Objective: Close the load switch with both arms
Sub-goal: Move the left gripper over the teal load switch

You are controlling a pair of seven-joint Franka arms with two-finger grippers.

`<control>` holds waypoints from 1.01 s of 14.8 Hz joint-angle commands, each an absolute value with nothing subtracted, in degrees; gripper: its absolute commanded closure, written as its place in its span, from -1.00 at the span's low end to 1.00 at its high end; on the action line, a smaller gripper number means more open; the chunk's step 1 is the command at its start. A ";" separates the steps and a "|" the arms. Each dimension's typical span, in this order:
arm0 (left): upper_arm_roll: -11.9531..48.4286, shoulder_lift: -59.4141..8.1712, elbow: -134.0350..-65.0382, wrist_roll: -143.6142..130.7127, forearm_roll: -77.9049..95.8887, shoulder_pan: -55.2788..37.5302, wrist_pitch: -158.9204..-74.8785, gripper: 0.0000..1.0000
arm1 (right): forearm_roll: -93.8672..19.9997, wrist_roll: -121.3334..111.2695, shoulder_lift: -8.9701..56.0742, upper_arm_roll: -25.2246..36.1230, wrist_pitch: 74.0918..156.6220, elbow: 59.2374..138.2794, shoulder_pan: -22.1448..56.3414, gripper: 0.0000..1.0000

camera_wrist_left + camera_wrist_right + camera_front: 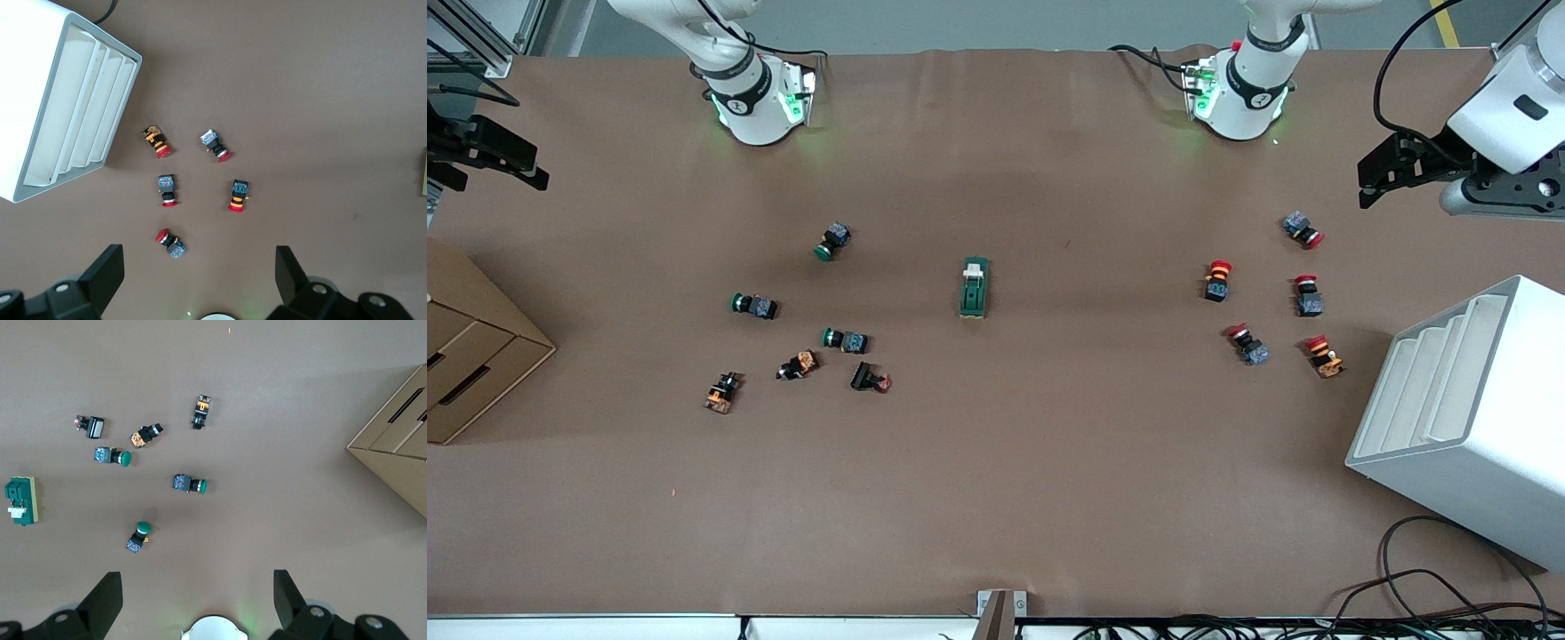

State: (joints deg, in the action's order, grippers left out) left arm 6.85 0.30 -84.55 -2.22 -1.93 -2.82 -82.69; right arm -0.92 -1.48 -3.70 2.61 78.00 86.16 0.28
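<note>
The surface (996,498) is a flat brown sheet, faintly creased, with cables (1449,596) trailing at its edge nearest the front camera. The load switch (974,287) lies about midway between the two arms' ends of the surface, well apart from both hands, its white lever (974,268) at the end toward the bases. The left hand (1392,173) hangs high over the left arm's end of the surface, fingers (105,270) spread wide and holding nothing; below it and toward the front camera lie five red-capped buttons (1216,280), loosely scattered and none touching. Just beside that group, nearer the front camera, stands a white slotted rack (1476,418) with four empty channels. The right hand (494,160) hangs over the right arm's end of the surface, also spread wide and empty. Under it and toward the middle lie three green-capped buttons (833,241), two orange-bodied ones (798,364) and one black block with a reddish tip (870,379). A cardboard box (471,356) sits at that end's edge. Both bases (760,102) glow green.
</note>
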 commanded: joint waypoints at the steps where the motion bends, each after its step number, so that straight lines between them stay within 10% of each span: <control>1: 7.03 0.35 -83.94 -2.46 -2.73 -2.81 -82.53 -1.00 | -0.18 -2.02 -4.57 2.46 77.87 87.19 0.53 -1.00; 15: 17.84 -5.87 -83.76 -31.50 -2.71 -16.41 -94.98 -1.00 | 1.06 -2.02 -4.57 2.64 78.31 86.57 1.32 -1.00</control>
